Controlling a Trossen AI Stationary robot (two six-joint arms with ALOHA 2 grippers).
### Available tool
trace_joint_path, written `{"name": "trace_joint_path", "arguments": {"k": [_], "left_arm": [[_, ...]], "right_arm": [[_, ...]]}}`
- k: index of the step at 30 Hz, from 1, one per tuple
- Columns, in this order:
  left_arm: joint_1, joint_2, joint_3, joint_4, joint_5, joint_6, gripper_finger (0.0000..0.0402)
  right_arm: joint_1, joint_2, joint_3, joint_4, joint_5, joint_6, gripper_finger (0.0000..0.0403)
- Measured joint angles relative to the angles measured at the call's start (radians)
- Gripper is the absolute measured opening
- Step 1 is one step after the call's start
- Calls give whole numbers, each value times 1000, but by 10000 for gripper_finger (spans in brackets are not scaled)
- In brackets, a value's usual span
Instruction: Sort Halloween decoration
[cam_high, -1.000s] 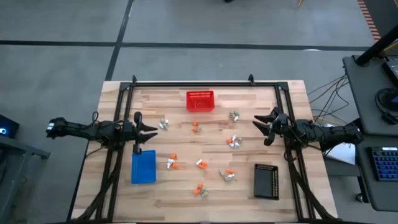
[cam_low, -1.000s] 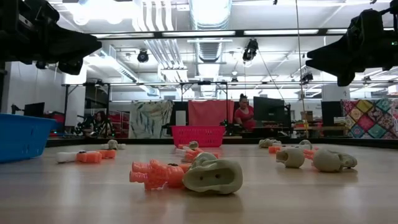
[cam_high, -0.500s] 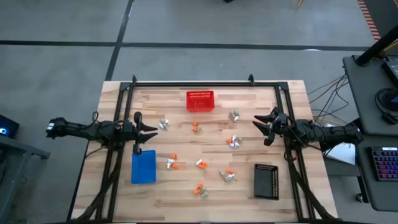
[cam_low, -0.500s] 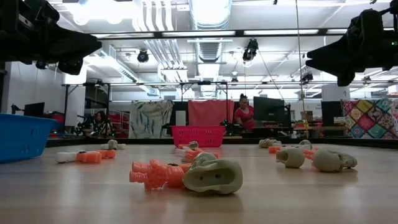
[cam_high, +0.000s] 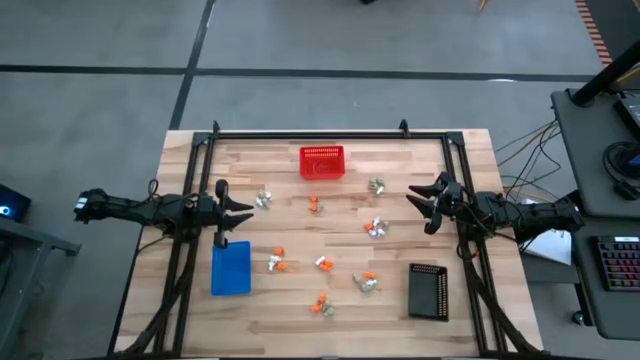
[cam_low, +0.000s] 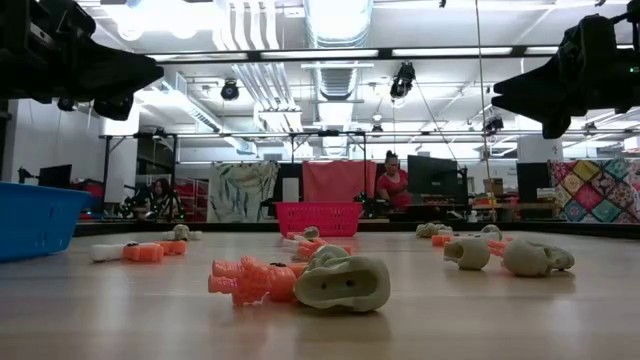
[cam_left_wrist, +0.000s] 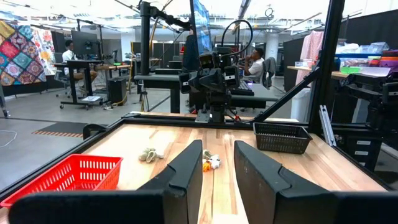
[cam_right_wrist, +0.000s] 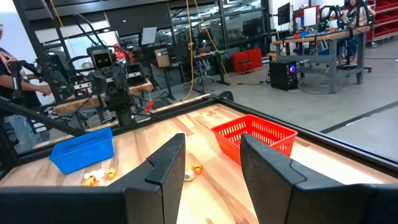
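The Halloween decoration lies loose on the wooden table (cam_high: 470, 160): small orange, white and grey-beige trinkets, among them one at the far middle (cam_high: 314, 204), one at the right (cam_high: 375, 228) and one near the front (cam_high: 321, 306). In the low view an orange trinket (cam_low: 250, 280) lies against a grey-beige one (cam_low: 345, 282). My left gripper (cam_high: 248, 208) hovers open over the table's left side, its fingers (cam_left_wrist: 193, 165) level and empty. My right gripper (cam_high: 412, 197) hovers open over the right side, fingers (cam_right_wrist: 171, 158) level, nothing between them.
A red mesh basket (cam_high: 322, 161) stands at the far middle. A blue tray (cam_high: 231, 268) lies near the left front, and a black tray (cam_high: 428, 290) near the right front. A black frame (cam_high: 310, 133) runs along the far edge and sides. People sit in the room beyond.
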Motion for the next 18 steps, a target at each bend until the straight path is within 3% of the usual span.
{"name": "trace_joint_path", "arguments": {"k": [14,18], "left_arm": [[0,0,0,7,0,0,75],[-1,0,0,74,24,-117,75]], "right_arm": [[0,0,0,0,0,0,144],[0,0,0,1,0,3,144]]}}
